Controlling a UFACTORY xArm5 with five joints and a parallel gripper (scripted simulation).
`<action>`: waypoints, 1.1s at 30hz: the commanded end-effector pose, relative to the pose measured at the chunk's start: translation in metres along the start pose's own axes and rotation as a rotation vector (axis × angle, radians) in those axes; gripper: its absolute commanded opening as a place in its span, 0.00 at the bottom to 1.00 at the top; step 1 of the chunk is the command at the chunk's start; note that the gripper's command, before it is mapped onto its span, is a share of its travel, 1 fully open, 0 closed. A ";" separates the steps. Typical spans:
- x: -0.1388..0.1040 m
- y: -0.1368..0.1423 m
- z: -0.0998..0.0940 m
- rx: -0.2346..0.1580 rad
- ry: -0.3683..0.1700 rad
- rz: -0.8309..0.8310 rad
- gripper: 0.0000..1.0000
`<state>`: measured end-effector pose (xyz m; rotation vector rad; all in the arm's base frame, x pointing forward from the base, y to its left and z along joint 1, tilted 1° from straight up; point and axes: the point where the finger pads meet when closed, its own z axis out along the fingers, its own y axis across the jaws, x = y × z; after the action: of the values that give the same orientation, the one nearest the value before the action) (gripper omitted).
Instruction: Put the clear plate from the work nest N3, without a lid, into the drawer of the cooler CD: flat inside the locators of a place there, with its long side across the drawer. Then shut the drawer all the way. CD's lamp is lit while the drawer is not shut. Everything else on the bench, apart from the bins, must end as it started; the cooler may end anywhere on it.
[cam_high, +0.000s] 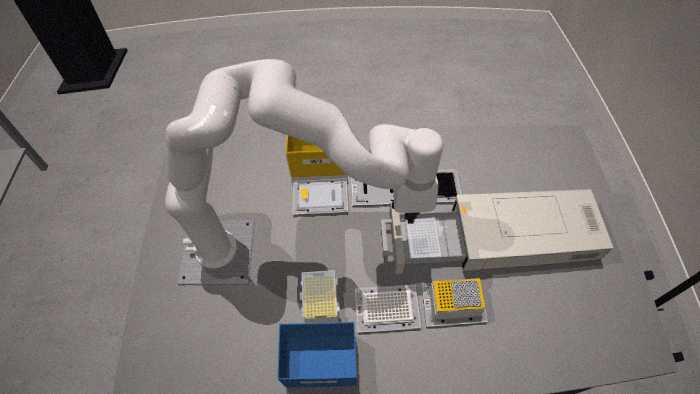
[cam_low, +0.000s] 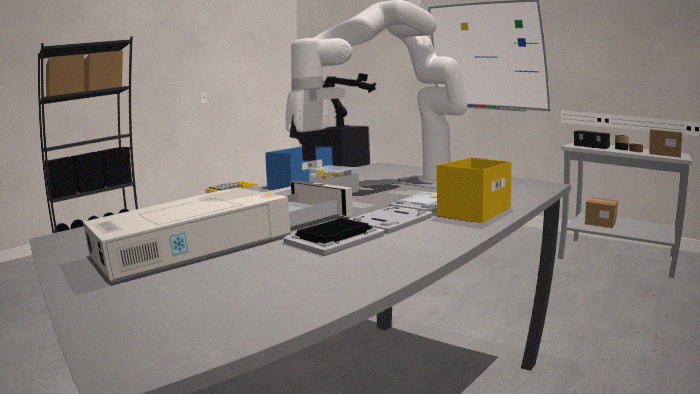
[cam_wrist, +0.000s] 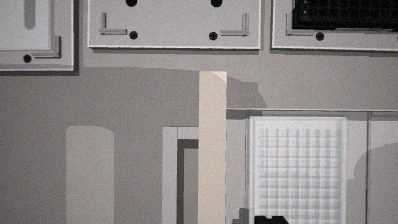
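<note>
The clear plate (cam_high: 424, 237) lies flat in the open drawer (cam_high: 450, 239) of the cream cooler CD (cam_high: 535, 227), its long side across the drawer. It also shows in the wrist view (cam_wrist: 298, 167). The drawer's front panel (cam_high: 397, 241) stands pulled out to the left, seen in the wrist view as a tall cream bar (cam_wrist: 212, 147). CD's orange lamp (cam_high: 464, 210) is lit. My gripper (cam_high: 411, 218) is shut and empty, hovering above the drawer's back edge; its dark fingertips (cam_wrist: 270, 220) show over the plate's edge. An empty work nest (cam_wrist: 174, 25) lies behind the drawer.
A black plate (cam_high: 446, 184) sits in a nest behind the cooler. A yellow bin (cam_high: 312, 157) and a nest with a small yellow part (cam_high: 320, 196) are at the back. A yellow plate (cam_high: 319, 295), a white plate (cam_high: 387, 306), a yellow tip box (cam_high: 458, 295) and a blue bin (cam_high: 318, 354) are in front.
</note>
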<state>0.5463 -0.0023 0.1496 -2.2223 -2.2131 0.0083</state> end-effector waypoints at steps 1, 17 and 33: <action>0.000 -0.028 0.001 -0.016 0.017 0.000 0.00; 0.000 -0.097 0.013 -0.016 0.017 0.000 0.00; 0.000 -0.106 0.014 -0.016 0.017 0.000 0.00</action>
<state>0.4392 -0.0016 0.1344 -2.2278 -2.2185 -0.0037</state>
